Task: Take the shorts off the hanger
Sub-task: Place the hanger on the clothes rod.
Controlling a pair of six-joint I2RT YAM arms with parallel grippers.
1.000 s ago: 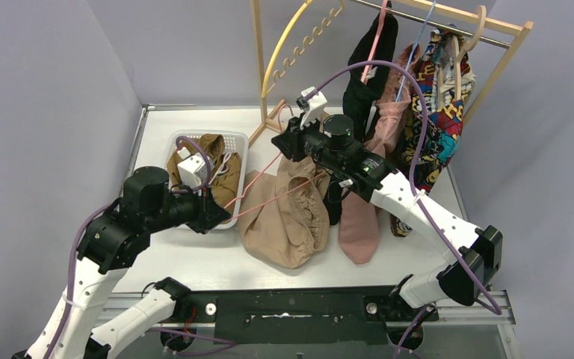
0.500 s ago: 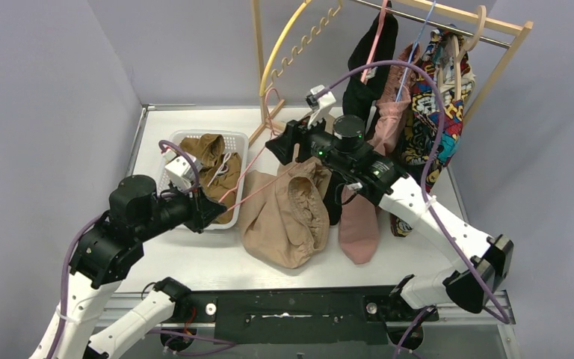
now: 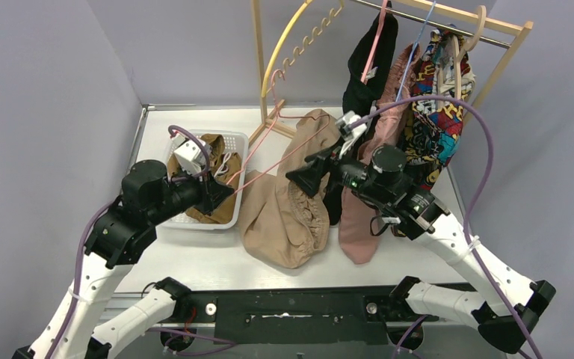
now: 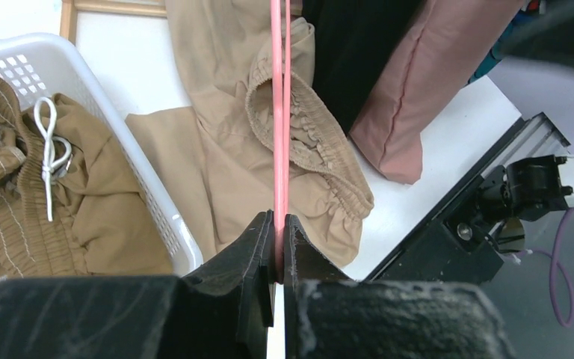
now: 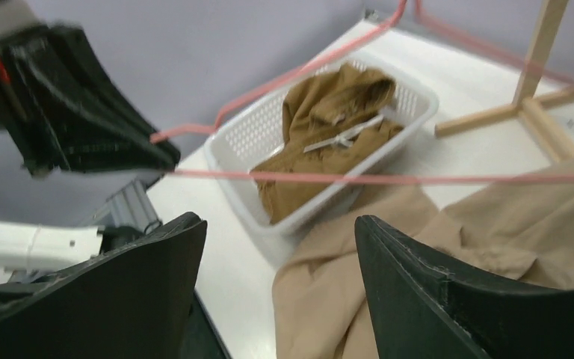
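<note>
Top external: left gripper is clamped on the low end of the pink hanger. The hanger's long axis runs diagonally up and away from that gripper toward the wooden rack. The beige shorts are already off that wire, slumped on the table between the arms. Right gripper has its jaws spread wide and holds nothing. It hovers high above the gathered waistband, pointing toward the left arm. Right is clearly nearer the fabric, while left only anchors the hanger. My read: right need not pull at the waistband, since the shorts are already free of the wire.
</note>
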